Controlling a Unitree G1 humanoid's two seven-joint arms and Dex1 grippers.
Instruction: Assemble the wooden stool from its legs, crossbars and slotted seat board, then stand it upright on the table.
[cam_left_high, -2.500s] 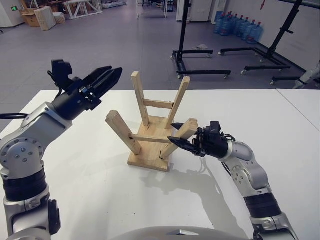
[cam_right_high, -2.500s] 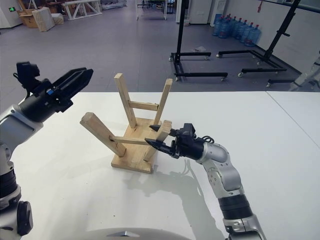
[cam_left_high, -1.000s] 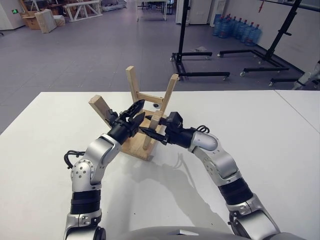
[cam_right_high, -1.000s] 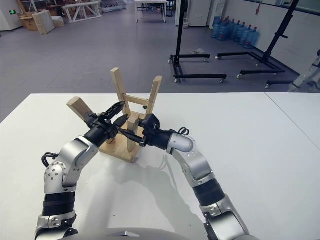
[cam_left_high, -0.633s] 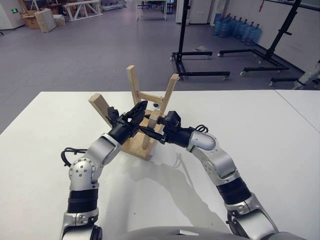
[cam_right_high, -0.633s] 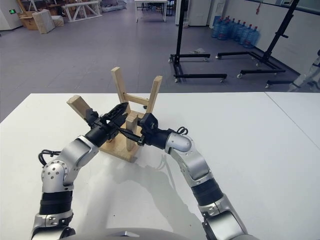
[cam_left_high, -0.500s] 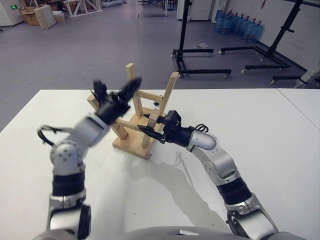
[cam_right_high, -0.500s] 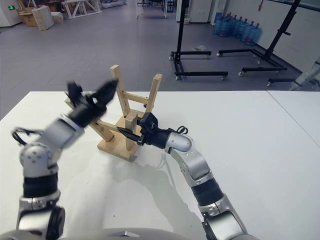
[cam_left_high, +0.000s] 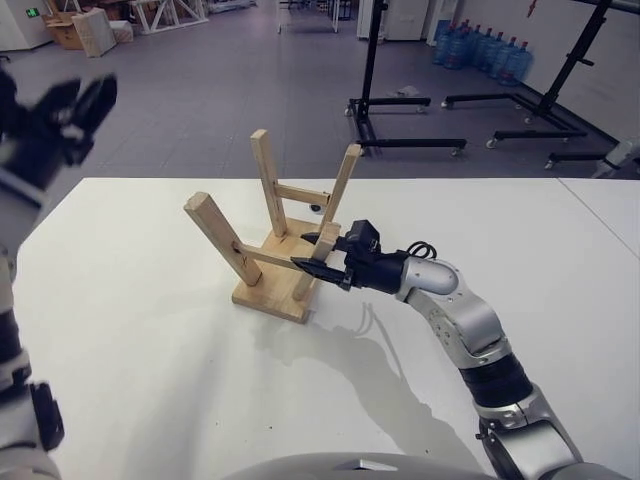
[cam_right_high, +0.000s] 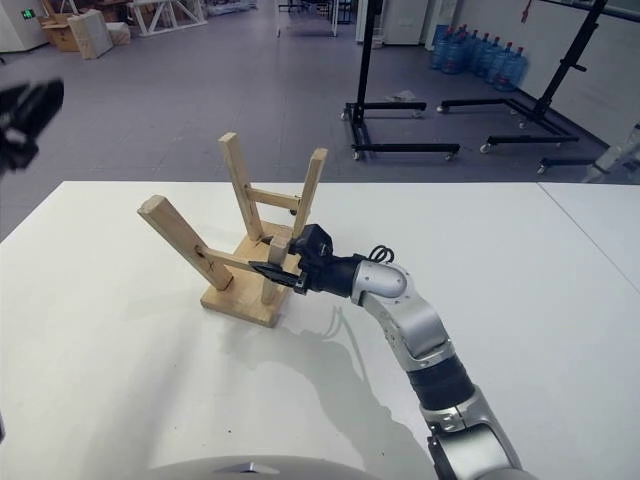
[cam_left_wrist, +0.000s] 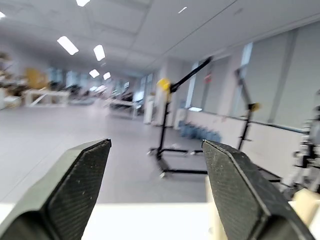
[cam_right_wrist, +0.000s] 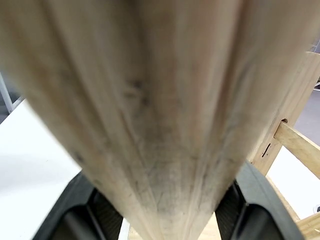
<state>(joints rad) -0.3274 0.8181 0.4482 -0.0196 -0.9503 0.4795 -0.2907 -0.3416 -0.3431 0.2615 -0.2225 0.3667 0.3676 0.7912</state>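
White table (cam_left_high: 150, 380) is carrying the stool (cam_left_high: 275, 245) upside down, its seat board (cam_left_high: 262, 298) lying flat and its legs pointing up. Right end effector (cam_left_high: 302, 251) is clamping the nearest leg (cam_left_high: 327, 238). Left end effector (cam_left_wrist: 156, 145) is hovering high at the left, fingers spread apart.

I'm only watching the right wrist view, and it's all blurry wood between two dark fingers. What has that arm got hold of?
Observer: The right gripper grips one leg of a stool that sits upside down, seat board flat on the white table.
Operator: Is the stool all put together?
Observer: It looks so: four legs point up, with crossbars joining them.
Operator: And the other arm?
Observer: The left gripper is raised off to the left, fingers open, away from the stool.
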